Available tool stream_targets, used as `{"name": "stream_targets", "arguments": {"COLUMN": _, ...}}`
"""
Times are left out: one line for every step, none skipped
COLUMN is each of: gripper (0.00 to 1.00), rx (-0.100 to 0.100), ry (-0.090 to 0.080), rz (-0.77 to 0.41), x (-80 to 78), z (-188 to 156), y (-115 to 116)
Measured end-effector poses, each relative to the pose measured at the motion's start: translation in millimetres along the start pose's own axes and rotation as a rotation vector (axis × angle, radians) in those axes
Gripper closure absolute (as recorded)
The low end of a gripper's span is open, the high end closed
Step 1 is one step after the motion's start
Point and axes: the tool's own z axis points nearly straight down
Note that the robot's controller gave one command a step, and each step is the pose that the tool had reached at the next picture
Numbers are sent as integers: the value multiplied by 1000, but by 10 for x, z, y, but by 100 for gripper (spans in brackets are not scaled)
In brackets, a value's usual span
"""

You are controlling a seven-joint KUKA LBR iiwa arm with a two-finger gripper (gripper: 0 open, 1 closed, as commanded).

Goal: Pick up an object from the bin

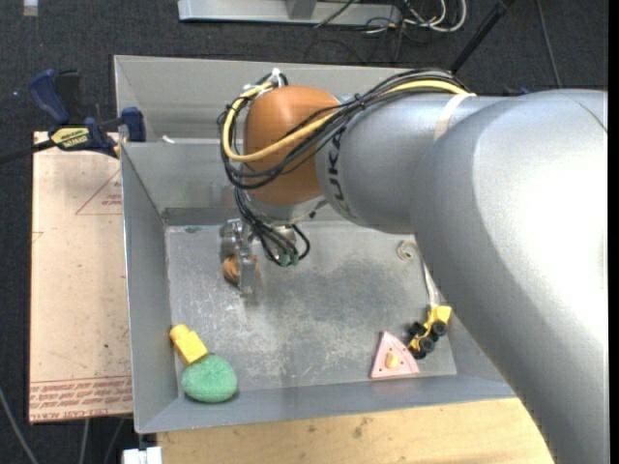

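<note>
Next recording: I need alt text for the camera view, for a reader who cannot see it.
The arm's claw is down at a small brown thing on the far-left floor of the grey bin. Near the front lie a yellow block, a green lump and a pink triangle.

Even, fairly bright light falls from above, laying a broad pale sheen along the silver arm [484, 143] and a soft highlight on its orange cover [280, 133]. The bin [319, 346] floor shows only faint shadows, while the carpet [97, 17] around it stays dark.
</note>
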Motion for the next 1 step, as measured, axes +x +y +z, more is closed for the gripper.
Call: {"name": "stream_targets", "arguments": {"gripper": 100, "rx": 2, "ry": 4, "rz": -2, "x": 218, "z": -2040, "y": -447}}
